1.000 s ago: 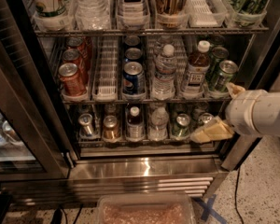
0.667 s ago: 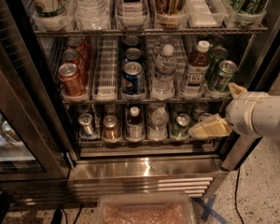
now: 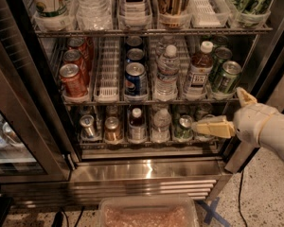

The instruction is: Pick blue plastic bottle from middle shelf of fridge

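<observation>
The fridge stands open in front of me. On its middle shelf the blue plastic bottle stands upright in the second lane from the right, with a white cap, amber drink and white-and-dark label. My gripper is at the right, in front of the fridge and just below and right of the bottle. It is open: one cream finger points left across the bottom shelf, the other points up beside the green cans. It touches nothing.
On the middle shelf, a clear water bottle stands left of the bottle, then Pepsi cans and red cans; green cans stand to its right. Small cans and bottles line the bottom shelf. The glass door hangs at left. A plastic bin lies on the floor.
The gripper has sunk very slightly and stays open. Nothing on the shelves has moved.
</observation>
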`<act>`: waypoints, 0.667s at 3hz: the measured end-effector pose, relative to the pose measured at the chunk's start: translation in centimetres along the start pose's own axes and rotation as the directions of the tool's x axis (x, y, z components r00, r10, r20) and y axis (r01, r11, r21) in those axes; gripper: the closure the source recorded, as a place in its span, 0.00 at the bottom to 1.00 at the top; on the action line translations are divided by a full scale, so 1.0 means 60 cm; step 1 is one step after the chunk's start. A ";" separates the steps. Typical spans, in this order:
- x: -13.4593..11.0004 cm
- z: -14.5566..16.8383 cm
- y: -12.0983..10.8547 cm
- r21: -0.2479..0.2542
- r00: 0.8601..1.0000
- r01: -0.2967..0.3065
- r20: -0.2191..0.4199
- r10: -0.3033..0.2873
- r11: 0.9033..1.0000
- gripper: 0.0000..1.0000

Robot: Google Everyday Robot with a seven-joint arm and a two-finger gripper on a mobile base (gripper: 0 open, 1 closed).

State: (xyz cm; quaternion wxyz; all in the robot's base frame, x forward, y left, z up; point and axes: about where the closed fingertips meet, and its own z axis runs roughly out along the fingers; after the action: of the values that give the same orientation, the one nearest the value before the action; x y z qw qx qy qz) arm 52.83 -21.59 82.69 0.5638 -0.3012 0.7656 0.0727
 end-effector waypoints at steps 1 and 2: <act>0.003 -0.011 0.005 0.030 0.994 0.026 0.101 -0.029 0.999 0.00; -0.058 -0.002 0.059 0.012 0.974 0.134 0.181 -0.134 0.991 0.00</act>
State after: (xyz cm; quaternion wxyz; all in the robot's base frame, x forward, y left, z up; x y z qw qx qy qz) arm 51.43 -17.45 85.11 0.6346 -0.3442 0.6891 0.0620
